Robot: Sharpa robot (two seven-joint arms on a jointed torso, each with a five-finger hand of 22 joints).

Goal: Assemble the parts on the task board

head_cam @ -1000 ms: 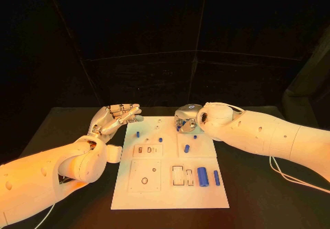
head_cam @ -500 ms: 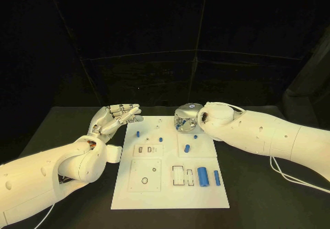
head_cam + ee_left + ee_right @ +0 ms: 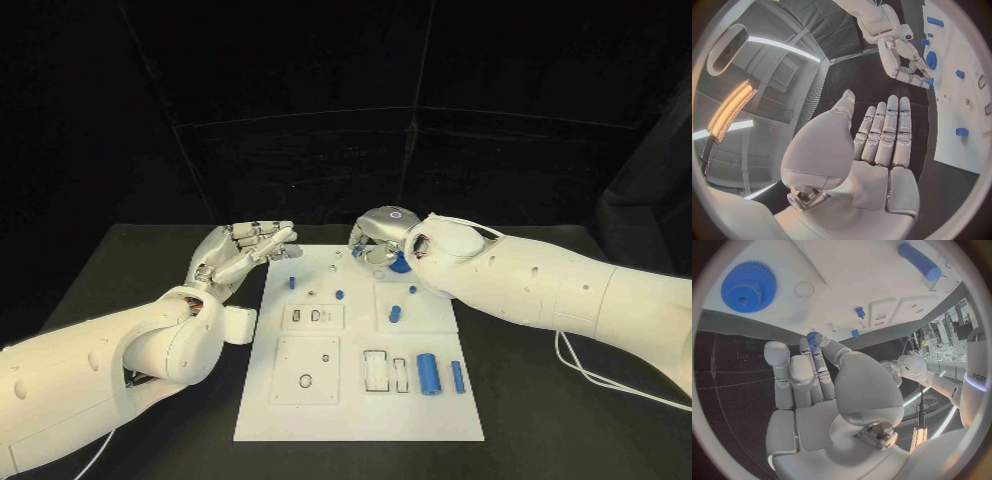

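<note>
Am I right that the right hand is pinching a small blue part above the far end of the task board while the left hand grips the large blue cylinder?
Not quite. The left hand holds nothing: the left wrist view shows its fingers straight and empty. The large blue cylinder lies on the task board, as the head view shows. The right hand does pinch a small blue part.

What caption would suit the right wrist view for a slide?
Right hand pinching a small blue part in its fingers above the white task board, near a blue gear.
</note>
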